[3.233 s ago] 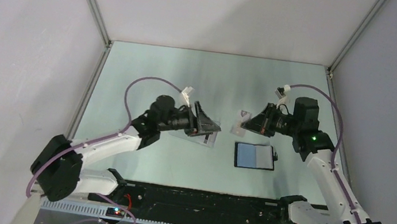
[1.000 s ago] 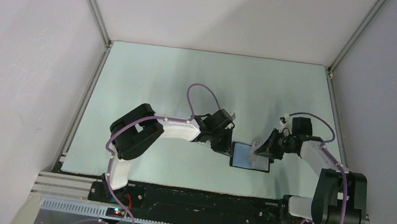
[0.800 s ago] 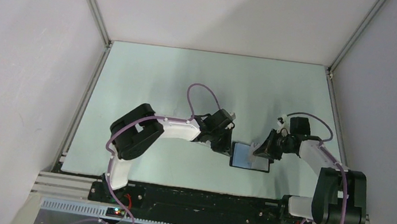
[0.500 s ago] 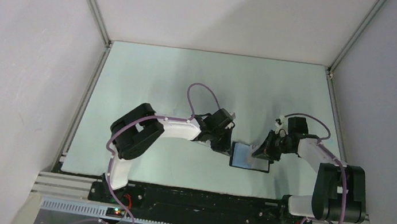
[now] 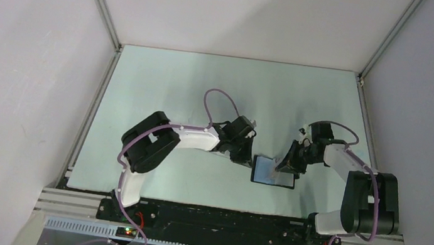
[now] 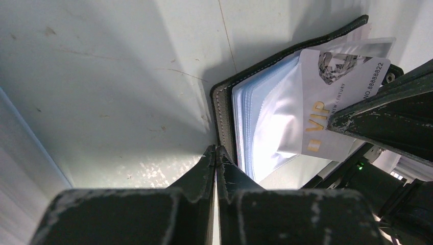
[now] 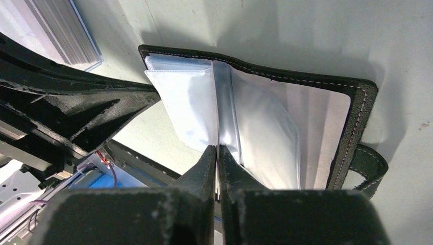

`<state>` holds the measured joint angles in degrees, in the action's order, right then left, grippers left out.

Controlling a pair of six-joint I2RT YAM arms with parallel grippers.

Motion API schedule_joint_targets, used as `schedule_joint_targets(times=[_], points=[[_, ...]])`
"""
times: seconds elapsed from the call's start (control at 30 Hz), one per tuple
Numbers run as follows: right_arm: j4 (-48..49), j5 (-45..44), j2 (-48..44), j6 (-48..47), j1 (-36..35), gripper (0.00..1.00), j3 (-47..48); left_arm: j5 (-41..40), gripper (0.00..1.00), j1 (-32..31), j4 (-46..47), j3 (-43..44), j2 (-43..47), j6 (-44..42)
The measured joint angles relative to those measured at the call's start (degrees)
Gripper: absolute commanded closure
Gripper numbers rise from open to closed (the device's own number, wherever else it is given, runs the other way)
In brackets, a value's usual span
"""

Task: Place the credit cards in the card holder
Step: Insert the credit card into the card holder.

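The black card holder [image 5: 272, 171] lies open on the table, its pale clear pockets [image 7: 265, 132] facing up and its snap tab [image 7: 371, 171] at the right. My right gripper [image 7: 218, 148] is shut on one white credit card, seen edge-on between its tips. In the left wrist view this credit card [image 6: 337, 97], printed "VIP", stands tilted with its lower end in a clear pocket. My left gripper [image 6: 216, 149] is shut with nothing between its tips, which rest against the holder's stitched left edge [image 6: 223, 109]. In the top view the two grippers [image 5: 252, 159] [image 5: 282, 168] flank the holder.
A stack of pale cards in a clear box [image 7: 53, 28] lies just beyond the holder's left side, under my left arm [image 5: 193, 138]. Metal frame rails [image 5: 95, 106] border the mat. White walls close the sides and back.
My left gripper's jaws have closed the last bit at the holder's edge. The right wrist has shifted slightly farther from the near edge, with the card still in the pocket.
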<state>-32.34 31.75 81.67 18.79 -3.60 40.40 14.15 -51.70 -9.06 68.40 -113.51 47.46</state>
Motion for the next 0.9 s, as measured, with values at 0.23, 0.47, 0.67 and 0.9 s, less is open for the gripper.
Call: schedule_joint_targets(times=[0.23,0.47,0.67,0.9], points=[[-2.1,-2.3,0.9,0.0,-1.0,0.65,0.7,0.0,0.97,0.8,-0.8,1.2,-0.7,-0.1],[-2.5,-3.6,0.6,1.0,-1.6,0.61,0.7,0.2,0.97,0.9,-1.0,1.4,-0.9,-0.1],[-0.5,-3.6,-3.4,3.5,-1.6,0.62,0.6,0.2,0.98,0.9,-1.0,1.4,-0.9,-0.2],[3.0,-3.5,-6.4,6.2,-1.0,0.79,-1.6,0.2,0.98,0.9,-1.0,1.4,-0.9,-0.2]])
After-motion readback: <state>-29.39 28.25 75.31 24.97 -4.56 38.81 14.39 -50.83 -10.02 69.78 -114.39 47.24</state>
